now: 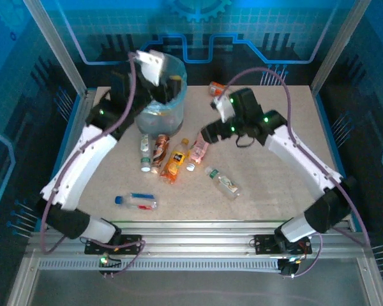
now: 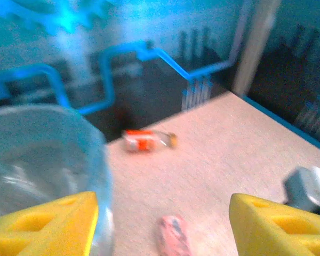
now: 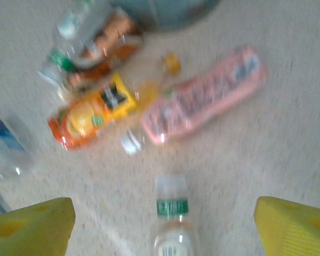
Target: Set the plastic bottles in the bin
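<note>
The bin (image 1: 161, 108) is grey with a light-blue bag and stands at the back left of the table. My left gripper (image 1: 168, 85) hangs open at its rim, with nothing between the yellow fingers (image 2: 48, 226); the bin's bagged rim (image 2: 53, 133) is beside the left finger. Several plastic bottles lie in a cluster in front of the bin: brown (image 1: 159, 153), orange (image 1: 174, 164) and pink (image 1: 198, 152). My right gripper (image 1: 208, 134) hovers open above them. A green-labelled bottle (image 3: 170, 213) lies on the table below, between its fingers (image 3: 34, 226).
A red-labelled bottle (image 1: 216, 88) lies at the back near the wall, also seen as the orange-red bottle (image 2: 144, 140). A blue-capped bottle (image 1: 137, 202) lies near the front edge. Metal frame posts (image 1: 57, 44) flank the table.
</note>
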You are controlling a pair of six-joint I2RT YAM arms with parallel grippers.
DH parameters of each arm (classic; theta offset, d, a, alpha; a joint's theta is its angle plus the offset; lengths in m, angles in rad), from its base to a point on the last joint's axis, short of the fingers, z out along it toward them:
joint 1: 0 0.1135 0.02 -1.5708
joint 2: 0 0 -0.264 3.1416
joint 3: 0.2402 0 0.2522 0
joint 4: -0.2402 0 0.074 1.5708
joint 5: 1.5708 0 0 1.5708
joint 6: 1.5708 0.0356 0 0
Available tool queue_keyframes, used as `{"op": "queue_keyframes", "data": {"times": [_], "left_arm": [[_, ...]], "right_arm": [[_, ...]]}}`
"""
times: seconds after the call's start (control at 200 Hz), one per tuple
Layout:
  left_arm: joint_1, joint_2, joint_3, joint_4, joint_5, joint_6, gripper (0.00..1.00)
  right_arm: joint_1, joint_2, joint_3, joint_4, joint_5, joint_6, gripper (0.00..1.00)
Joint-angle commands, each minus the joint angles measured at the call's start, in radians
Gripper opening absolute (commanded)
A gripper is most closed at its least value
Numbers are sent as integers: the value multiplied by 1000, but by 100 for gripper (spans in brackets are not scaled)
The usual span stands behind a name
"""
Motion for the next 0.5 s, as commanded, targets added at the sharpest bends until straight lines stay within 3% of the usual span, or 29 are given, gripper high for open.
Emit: {"op": "queue_keyframes", "data": {"times": [0.0, 0.175, 0.495], "left_arm": [[-88, -69, -157, 70, 49, -11, 67], [-181, -148, -313, 126, 107, -87, 67], [-187, -167, -418, 230, 54, -202, 67]], "right_arm": [[56, -97, -155, 2, 69, 73, 88], [149, -115, -315, -40, 177, 146, 90], [204, -58, -437, 34, 274, 203, 86]]}}
